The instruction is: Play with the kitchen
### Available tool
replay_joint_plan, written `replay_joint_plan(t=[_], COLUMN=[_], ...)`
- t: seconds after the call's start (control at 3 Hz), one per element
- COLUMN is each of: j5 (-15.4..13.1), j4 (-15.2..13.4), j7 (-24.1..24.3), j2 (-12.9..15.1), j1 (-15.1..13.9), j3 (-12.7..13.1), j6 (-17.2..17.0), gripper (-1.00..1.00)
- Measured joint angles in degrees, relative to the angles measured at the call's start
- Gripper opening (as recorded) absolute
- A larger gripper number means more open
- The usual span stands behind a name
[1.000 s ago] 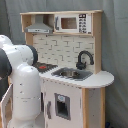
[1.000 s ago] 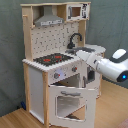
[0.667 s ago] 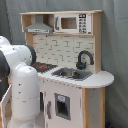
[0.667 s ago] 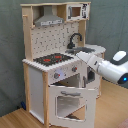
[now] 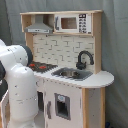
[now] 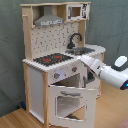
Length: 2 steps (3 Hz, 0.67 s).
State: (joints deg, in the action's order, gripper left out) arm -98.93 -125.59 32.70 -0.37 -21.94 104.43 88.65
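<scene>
Right now the kitchen [image 6: 60,70] stands upright against a grey curtain [image 6: 107,25] in both exterior views, a tall white and light-wood toy unit with its parts stacked in tiers. Along the top edge sit a grey hood [image 5: 39,26] and, beside it, a small microwave [image 5: 74,23]; below them runs a tiled back panel. On the worktop the black-red hob [image 6: 52,58] lies toward one end and the sink [image 5: 71,74] toward the other, with the black faucet [image 5: 84,59] rising at the sink's back edge. In the second exterior view the windowed oven door [image 6: 70,102] hangs open from the front of the kitchen, its right edge swung outward. The white arm [image 6: 107,74] reaches in from the second exterior view's right, its tip close against the front panel just under the worktop edge, above the open door. I cannot tell how the gripper stands, since the arm's end merges with the white front. In the first exterior view the arm's bulky white body [image 5: 20,85] fills the lower left corner, hiding part of the kitchen's front.
</scene>
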Motion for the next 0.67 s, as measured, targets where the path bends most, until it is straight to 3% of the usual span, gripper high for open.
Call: replay_joint_plan(t=[0.67], j5=[-0.14], j4=[-0.13], j7=[10.17], j2=[-5.08], j1=[-0.85], j3=[0.02], j6=[6.2], gripper=[1.0])
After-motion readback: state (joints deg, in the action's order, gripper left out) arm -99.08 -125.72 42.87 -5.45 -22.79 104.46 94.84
